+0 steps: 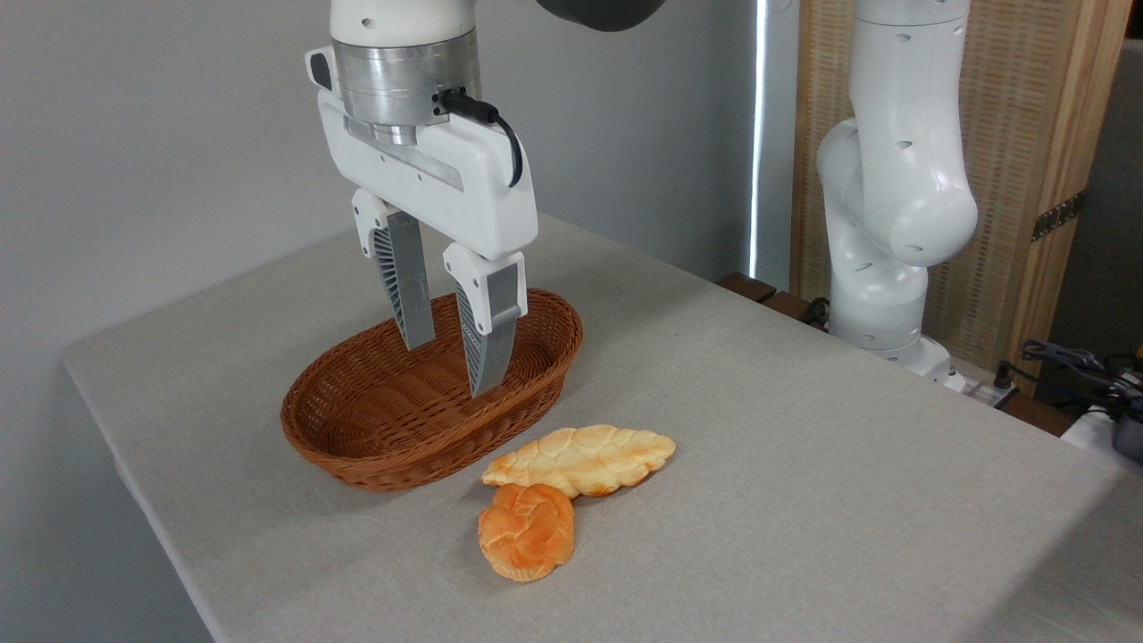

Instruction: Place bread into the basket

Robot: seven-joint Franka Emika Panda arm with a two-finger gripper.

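The hand [454, 366] is hanging over the basket [357, 446], its two fingers spread apart and gripping nothing. The bread [527, 533] is lying on the counter [804, 446] just in front of the basket, outside it, touching the paler braided loaf [585, 459] behind it.

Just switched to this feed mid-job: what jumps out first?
The white gripper hangs open and empty above the brown wicker basket at left of centre on the grey table. In front of the basket lie two breads: a small orange knotted bun nearest the camera, touching a longer, paler braided loaf behind it. The basket holds nothing.
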